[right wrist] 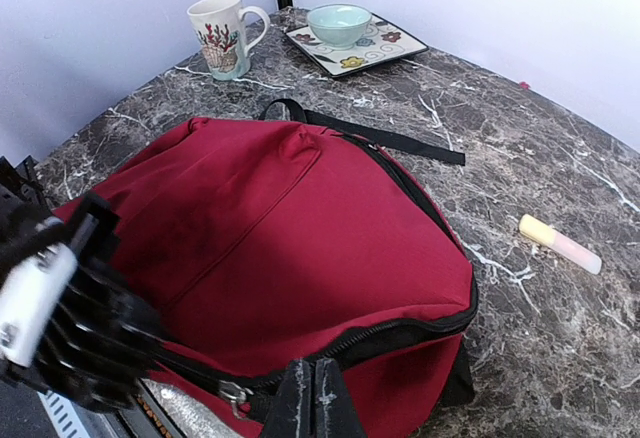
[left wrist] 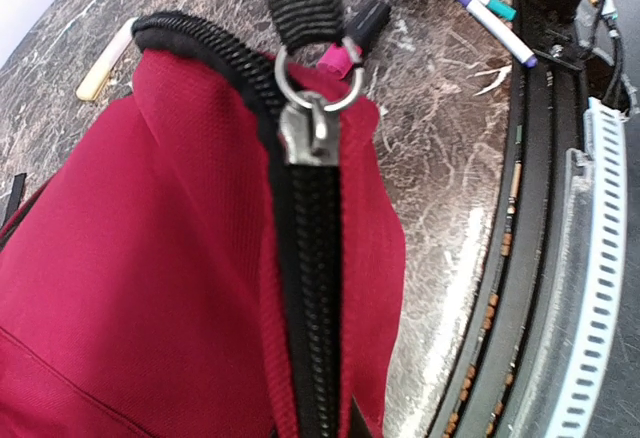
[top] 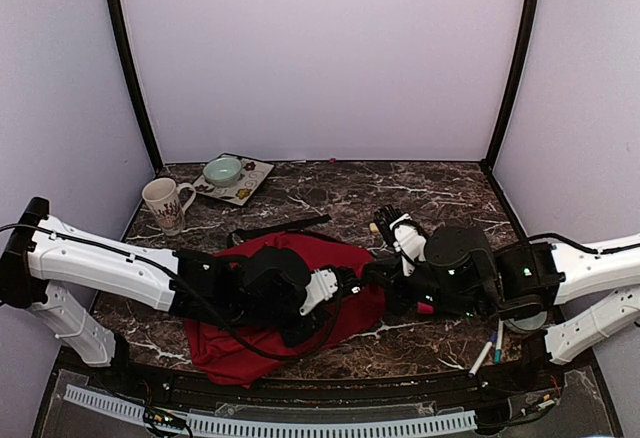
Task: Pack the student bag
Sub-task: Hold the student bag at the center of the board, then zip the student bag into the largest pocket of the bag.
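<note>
the student bag [top: 325, 253], a dark-red fabric backpack, lay flat and slumped on the marbled table [top: 420, 183], close to its near edge and left of centre. its black zipper [left wrist: 312, 288] was closed along the visible stretch below a metal slider [left wrist: 312, 130]. a black strap [right wrist: 390, 138] trailed toward the far edge.

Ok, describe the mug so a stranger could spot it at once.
Start at the big dark-red student bag, the largest thing in view. Beyond it, in the far left corner, a square flowered plate carries a pale teal bowl. The mug stands beside that plate: white, handled, with a plant print, unlike the plain bowl.
</note>
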Robot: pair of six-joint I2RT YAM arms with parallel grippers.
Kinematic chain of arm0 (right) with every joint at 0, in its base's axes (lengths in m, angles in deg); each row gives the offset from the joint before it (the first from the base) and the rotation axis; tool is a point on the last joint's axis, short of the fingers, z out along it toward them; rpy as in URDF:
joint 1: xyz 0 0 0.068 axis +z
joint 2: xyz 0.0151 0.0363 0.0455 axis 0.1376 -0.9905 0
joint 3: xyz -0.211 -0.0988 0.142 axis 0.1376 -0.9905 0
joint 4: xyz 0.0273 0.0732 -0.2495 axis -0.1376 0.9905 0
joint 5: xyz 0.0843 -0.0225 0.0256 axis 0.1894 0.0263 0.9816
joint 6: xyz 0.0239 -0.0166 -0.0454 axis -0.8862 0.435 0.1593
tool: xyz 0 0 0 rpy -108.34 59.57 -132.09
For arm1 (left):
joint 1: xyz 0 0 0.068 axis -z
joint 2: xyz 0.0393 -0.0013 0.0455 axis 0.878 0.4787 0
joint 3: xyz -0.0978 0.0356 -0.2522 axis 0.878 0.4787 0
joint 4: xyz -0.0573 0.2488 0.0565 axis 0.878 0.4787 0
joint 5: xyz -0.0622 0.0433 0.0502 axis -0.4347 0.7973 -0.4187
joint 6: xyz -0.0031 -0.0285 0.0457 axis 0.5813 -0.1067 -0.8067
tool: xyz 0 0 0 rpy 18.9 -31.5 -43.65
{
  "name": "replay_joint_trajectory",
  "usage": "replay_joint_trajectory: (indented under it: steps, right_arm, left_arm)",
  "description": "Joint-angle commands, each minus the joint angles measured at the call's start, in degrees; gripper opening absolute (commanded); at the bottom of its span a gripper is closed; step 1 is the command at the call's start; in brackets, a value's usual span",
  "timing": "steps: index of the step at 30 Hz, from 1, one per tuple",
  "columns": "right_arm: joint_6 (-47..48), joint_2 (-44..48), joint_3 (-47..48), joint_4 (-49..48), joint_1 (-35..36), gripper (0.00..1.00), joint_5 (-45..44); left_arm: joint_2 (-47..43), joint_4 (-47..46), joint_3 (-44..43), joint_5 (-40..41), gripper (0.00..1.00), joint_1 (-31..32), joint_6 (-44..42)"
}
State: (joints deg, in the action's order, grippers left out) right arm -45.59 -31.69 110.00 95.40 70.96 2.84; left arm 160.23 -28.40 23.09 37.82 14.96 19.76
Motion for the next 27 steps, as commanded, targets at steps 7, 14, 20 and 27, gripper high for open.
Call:
replay_joint_trajectory:
  steps: [7,14,20,27]
  right_arm:
    - [5.0,2.6,-1.5,-0.1,-9.2,0.00,0.6]
    - [10.0,1.8,-0.4,-0.7,-17.2,0.00,5.9]
    - [8.7,3.8,2.6,3.2,-17.3,0.00,9.5]
    - [1.3,11.4,2.5,10.6,-17.2,0.00,9.9]
  left_arm:
    - [-15.2,12.5,5.5,-5.4,0.00,0.2,2.8]
    - [-19.1,13.7,8.2,-3.1,0.00,0.2,4.3]
    - [-14.1,12.6,7.4,0.0,0.00,0.1,6.4]
    - [-11.1,7.5,5.2,7.0,0.00,0.0,1.4]
